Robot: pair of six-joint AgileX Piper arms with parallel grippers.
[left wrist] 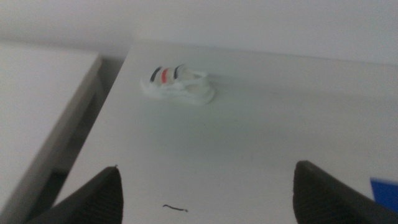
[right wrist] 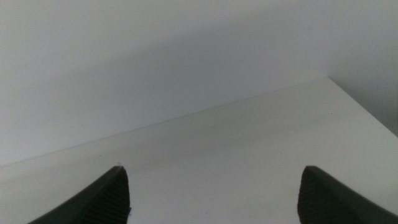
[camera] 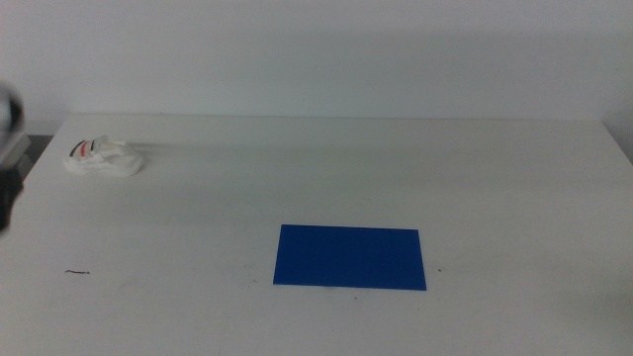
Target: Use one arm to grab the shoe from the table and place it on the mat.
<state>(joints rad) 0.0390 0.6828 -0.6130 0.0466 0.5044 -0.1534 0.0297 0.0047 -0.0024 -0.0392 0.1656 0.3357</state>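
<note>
The small white shoe (camera: 104, 157) with dark and red straps lies on the white table (camera: 326, 178) at the far left. The deep blue mat (camera: 350, 257) lies flat near the front middle. My left arm (camera: 8, 148) shows blurred at the picture's left edge, near the shoe. In the left wrist view the shoe (left wrist: 177, 86) lies ahead of my left gripper (left wrist: 208, 196), whose jaws stand wide apart and empty above the table. A corner of the mat (left wrist: 387, 193) shows there too. My right gripper (right wrist: 214, 196) is open and empty, out of the middle view.
A small dark thread-like mark (camera: 77, 272) lies on the table at the front left, also seen in the left wrist view (left wrist: 175, 208). The table's left edge (left wrist: 99, 134) drops off beside the shoe. A pale wall stands behind the table.
</note>
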